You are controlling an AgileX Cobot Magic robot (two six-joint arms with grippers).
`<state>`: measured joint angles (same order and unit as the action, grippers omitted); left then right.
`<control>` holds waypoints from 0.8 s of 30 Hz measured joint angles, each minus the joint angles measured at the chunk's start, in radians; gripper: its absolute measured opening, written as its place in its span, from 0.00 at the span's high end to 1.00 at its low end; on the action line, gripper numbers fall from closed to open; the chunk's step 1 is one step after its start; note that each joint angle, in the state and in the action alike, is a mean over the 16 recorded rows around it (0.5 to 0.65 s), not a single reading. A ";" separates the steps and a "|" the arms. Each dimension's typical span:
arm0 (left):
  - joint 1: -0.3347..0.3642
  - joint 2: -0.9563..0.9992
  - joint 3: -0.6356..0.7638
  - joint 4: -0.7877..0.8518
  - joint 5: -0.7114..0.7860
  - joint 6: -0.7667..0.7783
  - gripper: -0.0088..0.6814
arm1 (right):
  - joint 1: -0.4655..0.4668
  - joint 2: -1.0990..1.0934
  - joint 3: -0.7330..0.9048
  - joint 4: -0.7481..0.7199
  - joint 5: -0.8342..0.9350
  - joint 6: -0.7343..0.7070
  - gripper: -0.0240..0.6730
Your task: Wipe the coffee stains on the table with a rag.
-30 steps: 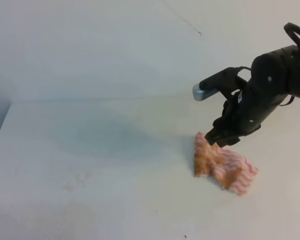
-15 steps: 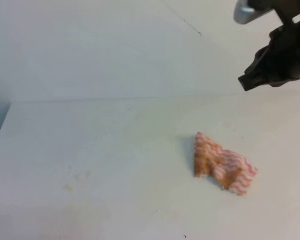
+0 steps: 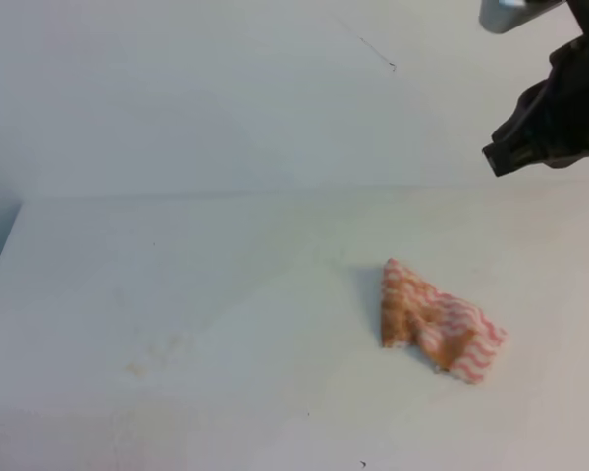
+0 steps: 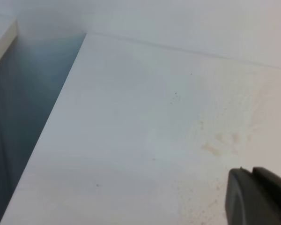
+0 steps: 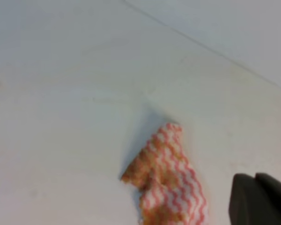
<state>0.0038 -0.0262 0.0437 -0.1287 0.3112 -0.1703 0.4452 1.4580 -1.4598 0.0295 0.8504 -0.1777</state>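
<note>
Your right gripper (image 3: 499, 160) hangs high above the bench (image 3: 226, 294) with its jaws clenched on nothing. The rag (image 3: 434, 321) lies crumpled on the bench below it, well apart from the faint coffee stains (image 3: 157, 353) to the left. You cannot tell the left gripper's (image 4: 257, 197) jaws from its corner of the wrist view.

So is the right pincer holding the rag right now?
No. The rag lies crumpled on the table, while the right pincer hangs well above it, shut and empty.
</note>
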 joint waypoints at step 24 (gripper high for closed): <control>0.000 0.000 0.000 0.000 0.000 0.000 0.99 | 0.000 -0.196 0.004 -0.006 0.005 0.000 0.97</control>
<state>0.0038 -0.0262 0.0437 -0.1287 0.3112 -0.1703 0.4449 1.2618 -1.4559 0.0235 0.8549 -0.1779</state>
